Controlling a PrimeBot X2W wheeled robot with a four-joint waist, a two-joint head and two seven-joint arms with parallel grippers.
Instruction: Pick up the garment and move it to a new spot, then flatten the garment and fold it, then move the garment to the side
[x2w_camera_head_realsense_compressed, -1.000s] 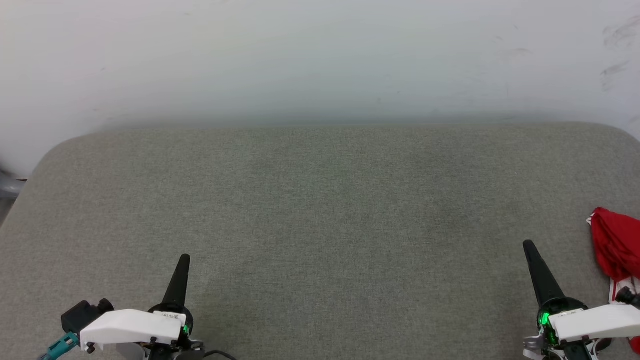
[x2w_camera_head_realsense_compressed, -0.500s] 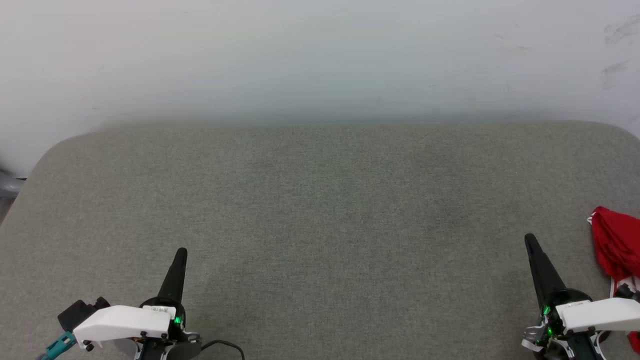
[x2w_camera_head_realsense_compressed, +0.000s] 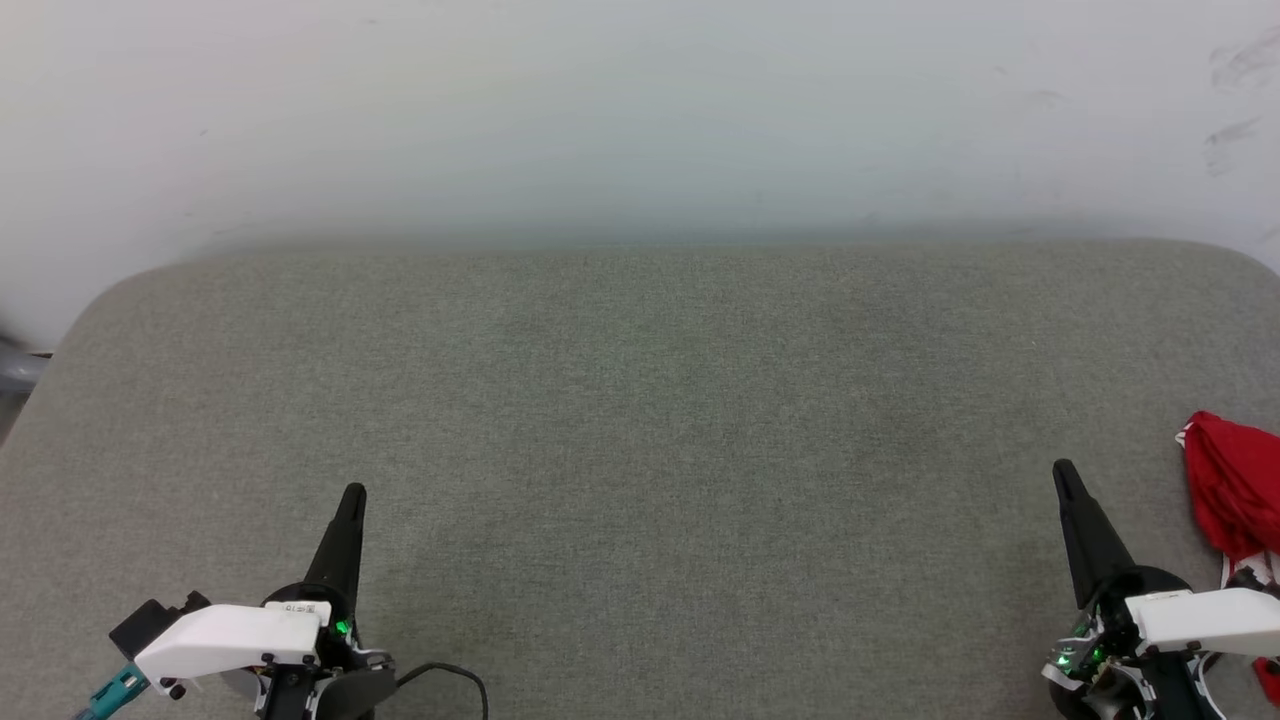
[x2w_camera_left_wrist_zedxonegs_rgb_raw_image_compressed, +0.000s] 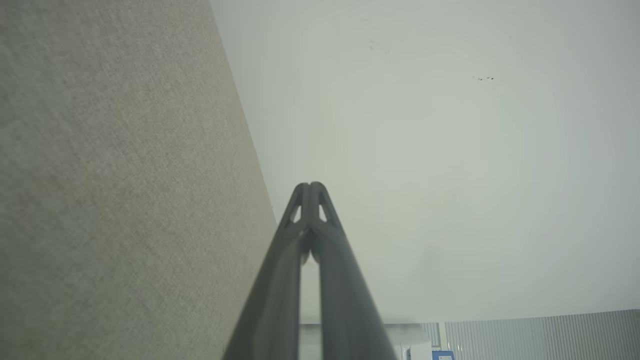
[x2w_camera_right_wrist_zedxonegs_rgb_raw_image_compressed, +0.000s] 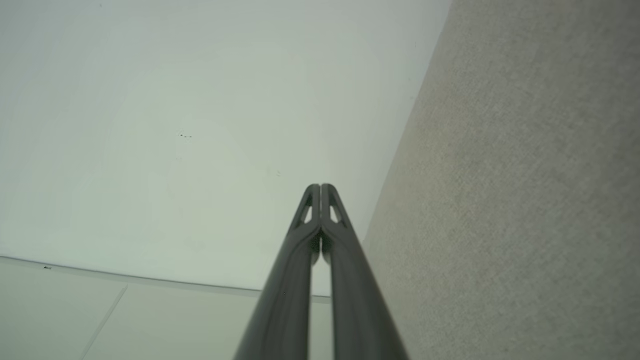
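Note:
The garment (x2w_camera_head_realsense_compressed: 1235, 490) is a bunched red heap with a bit of white trim, lying at the right edge of the grey padded table (x2w_camera_head_realsense_compressed: 640, 400) and cut off by the head view's border. My right gripper (x2w_camera_head_realsense_compressed: 1064, 473) is shut and empty, its tip a short way left of the garment and apart from it. At the lower left my left gripper (x2w_camera_head_realsense_compressed: 354, 494) is shut and empty, far from the garment. Both wrist views show pressed-together fingertips: the left gripper (x2w_camera_left_wrist_zedxonegs_rgb_raw_image_compressed: 310, 186) and the right gripper (x2w_camera_right_wrist_zedxonegs_rgb_raw_image_compressed: 320, 186) hold nothing.
A pale wall (x2w_camera_head_realsense_compressed: 640, 120) rises behind the table's far edge. The table's rounded left corner (x2w_camera_head_realsense_compressed: 110, 300) drops off to a dark gap. A black cable (x2w_camera_head_realsense_compressed: 450, 675) loops by my left wrist.
Both grippers have drifted slightly: the left one left and up in the view, the right one up a little. The garment has stayed put.

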